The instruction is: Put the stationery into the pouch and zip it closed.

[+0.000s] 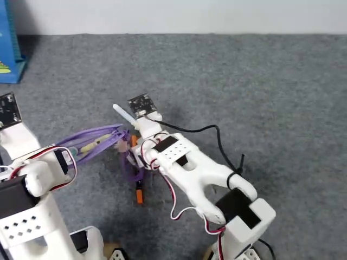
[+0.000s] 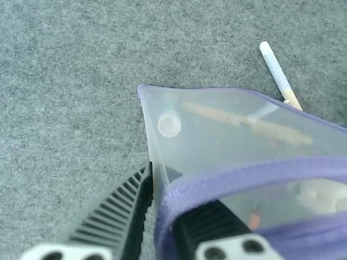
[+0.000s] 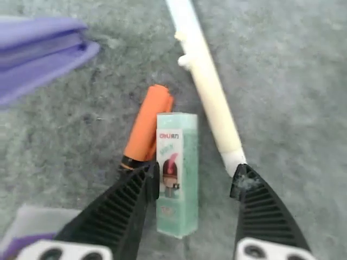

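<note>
- The grey table (image 1: pixel 260 81) is stretching across the overhead view, with one arm working at lower left and the other at centre.
- The pouch (image 1: pixel 95 142), clear with a purple zip, is hanging left of centre in the overhead view. Its mouth seems to be gaping slightly, and a yellowish pen (image 2: pixel 244 122) is already lying inside.
- The left gripper (image 2: pixel 168 189) is pinching the pouch's edge near one corner. It is best kept steady there, so the mouth is not sagging.
- The right gripper (image 3: pixel 194 174) is hanging partly open and holding nothing, one jaw on each side of the eraser.
- The white pen (image 3: pixel 209 92) is lying on the table near the eraser.
- The orange pen (image 3: pixel 146 130) is resting against the eraser's other side.
- The green eraser (image 3: pixel 176 173) is lying flat. The gripper should probably be coming down squarely and closing on the eraser alone, because one jaw is sitting over the orange pen's end and could be nudging it.
</note>
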### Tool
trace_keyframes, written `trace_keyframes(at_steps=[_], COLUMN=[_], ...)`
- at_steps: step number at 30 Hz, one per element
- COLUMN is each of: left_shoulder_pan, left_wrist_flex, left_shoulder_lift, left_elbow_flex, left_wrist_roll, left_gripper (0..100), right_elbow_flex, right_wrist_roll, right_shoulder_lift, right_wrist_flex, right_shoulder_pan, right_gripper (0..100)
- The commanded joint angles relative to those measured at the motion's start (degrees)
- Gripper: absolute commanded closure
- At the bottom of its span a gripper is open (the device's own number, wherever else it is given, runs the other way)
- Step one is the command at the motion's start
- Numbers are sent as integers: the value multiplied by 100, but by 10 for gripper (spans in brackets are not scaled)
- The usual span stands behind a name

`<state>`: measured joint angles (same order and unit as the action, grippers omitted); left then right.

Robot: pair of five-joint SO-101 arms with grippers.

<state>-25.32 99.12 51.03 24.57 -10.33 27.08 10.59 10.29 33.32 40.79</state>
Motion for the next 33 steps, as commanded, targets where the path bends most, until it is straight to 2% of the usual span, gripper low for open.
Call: trace_keyframes(at_steps=[1, 3, 7, 18, 27, 33], left_shoulder_pan=[-18, -18, -18, -18, -9, -9], left_wrist_flex=[44, 44, 44, 44, 44, 44], left_shoulder_lift=[-26, -26, -26, -26, -26, -26], left_elbow_flex=[-163, -163, -163, -163, -154, -154], left_wrist_roll=[-53, -53, -53, -53, -53, -53], left_gripper=[989, 989, 989, 989, 989, 989], right_elbow_flex=[-299, -299, -299, 475, 2268, 2637], right_wrist_roll=[-70, -79, -79, -791, -1240, -1222], right_shoulder_lift=[145, 295, 338, -690, -3178, -5226], right_wrist_flex=[-92, -92, -92, -31, 4, 1156], right_shoulder_pan=[92, 92, 66, -303, -514, -479], right_gripper=[786, 834, 989, 991, 991, 991])
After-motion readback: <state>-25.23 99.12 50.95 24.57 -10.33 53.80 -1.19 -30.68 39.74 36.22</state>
